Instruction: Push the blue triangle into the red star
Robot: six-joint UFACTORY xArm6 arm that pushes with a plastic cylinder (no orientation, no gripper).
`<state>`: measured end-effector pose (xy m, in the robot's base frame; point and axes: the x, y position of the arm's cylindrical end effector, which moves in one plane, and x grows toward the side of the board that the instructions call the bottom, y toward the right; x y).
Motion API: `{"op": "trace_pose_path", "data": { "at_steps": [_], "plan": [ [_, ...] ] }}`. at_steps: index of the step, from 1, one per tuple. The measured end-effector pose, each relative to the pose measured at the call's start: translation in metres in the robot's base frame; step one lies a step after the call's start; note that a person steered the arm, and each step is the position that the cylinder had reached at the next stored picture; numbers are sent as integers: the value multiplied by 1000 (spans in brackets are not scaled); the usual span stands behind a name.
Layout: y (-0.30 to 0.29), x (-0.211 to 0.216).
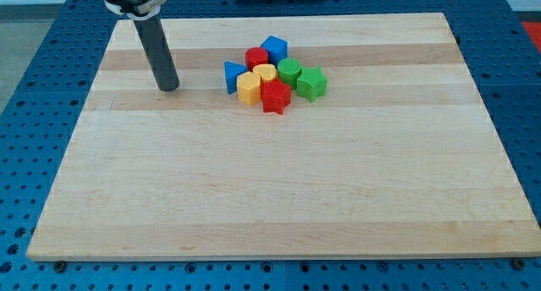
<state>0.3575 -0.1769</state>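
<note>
The blue triangle [232, 75] lies at the left end of a tight cluster of blocks near the board's top middle. The red star [275, 96] sits at the cluster's lower edge, to the right of the triangle, with a yellow hexagon [248, 87] between them. My tip [169, 87] rests on the board to the left of the cluster, about a rod's width and more away from the blue triangle, touching no block.
The cluster also holds a yellow heart [265, 74], a red cylinder [256, 57], a blue cube [274, 48], a green cylinder [290, 69] and a green star [311, 84]. The wooden board [270, 189] lies on a blue perforated table.
</note>
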Motion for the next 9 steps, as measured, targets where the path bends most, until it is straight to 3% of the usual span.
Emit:
{"op": "trace_pose_path", "data": {
  "at_steps": [6, 7, 8, 9],
  "plan": [
    [77, -38],
    [98, -28],
    [163, 20],
    [169, 22]
  ]
}}
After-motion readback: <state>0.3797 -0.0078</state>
